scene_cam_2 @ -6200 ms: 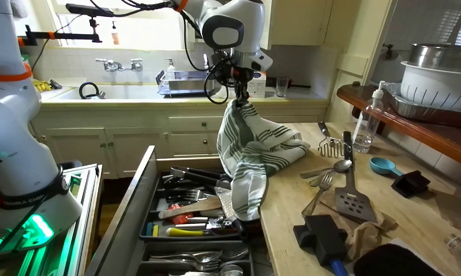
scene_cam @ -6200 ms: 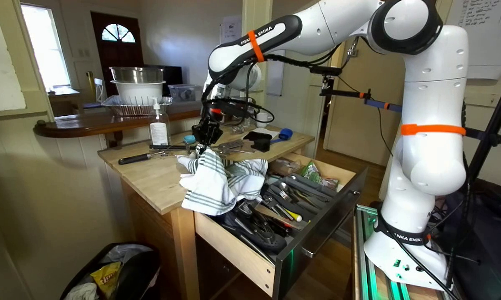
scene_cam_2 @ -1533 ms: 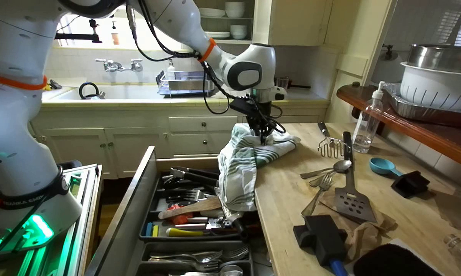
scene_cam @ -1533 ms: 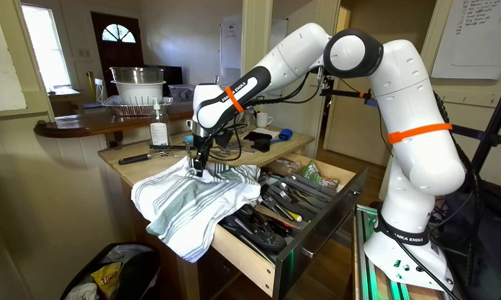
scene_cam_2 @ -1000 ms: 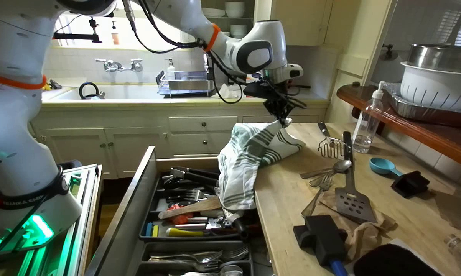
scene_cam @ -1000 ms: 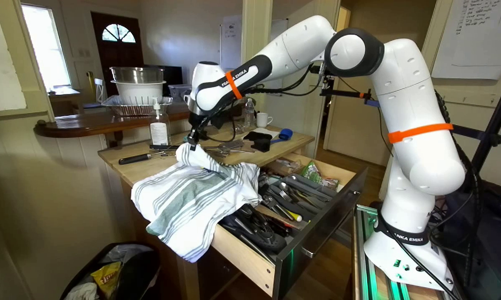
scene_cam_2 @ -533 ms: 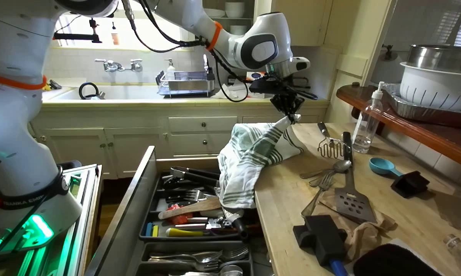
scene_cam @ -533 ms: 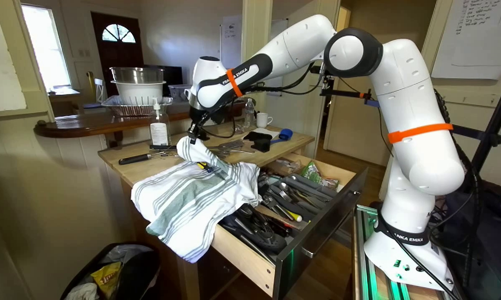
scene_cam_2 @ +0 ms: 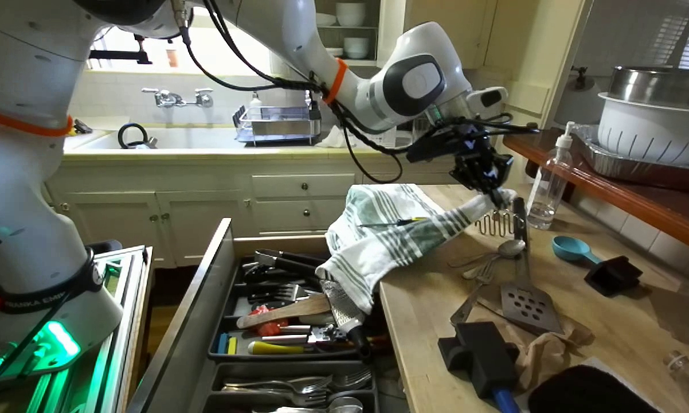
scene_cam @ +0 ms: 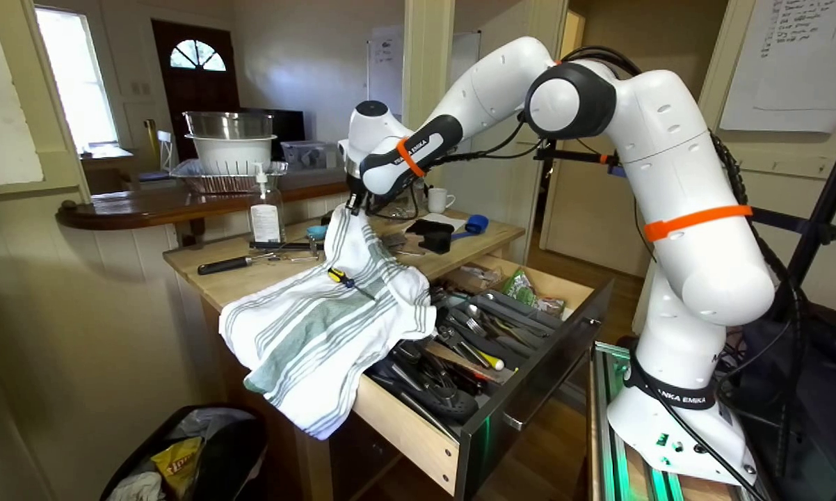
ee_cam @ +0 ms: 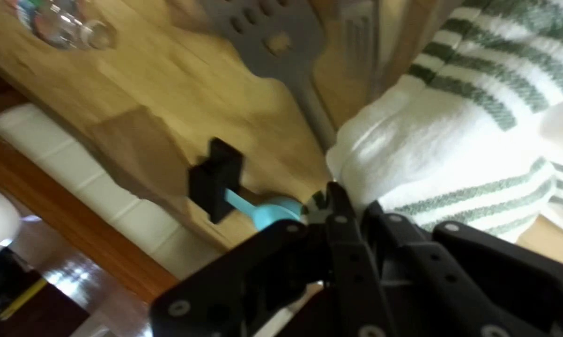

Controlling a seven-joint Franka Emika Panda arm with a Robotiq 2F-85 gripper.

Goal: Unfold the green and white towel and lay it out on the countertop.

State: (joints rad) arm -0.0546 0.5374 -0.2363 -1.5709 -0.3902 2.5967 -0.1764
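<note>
Swung farther sideways, the gripper (scene_cam_2: 498,201) pinches the towel (scene_cam_2: 396,244); a screwdriver (scene_cam_2: 404,222) lies on the towel, a slotted turner (scene_cam_2: 528,291) near it.

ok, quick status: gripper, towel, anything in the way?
Gripper shut on towel, that part raised. Rest partly spread, overhanging countertop edge and open drawer. Likely in the way: screwdriver on towel, spatula on countertop.

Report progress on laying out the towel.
Done: the white cloth towel with green stripes looks mostly unfolded, a broad stretch covering one corner of the flat, light tan wooden countertop. In hand: the black two-fingered gripper pinches a gathered part, raised above the wood. Left: probably lower that part and draw in what overhangs the edge; a slim yellow-and-black screwdriver lies on the cloth.
</note>
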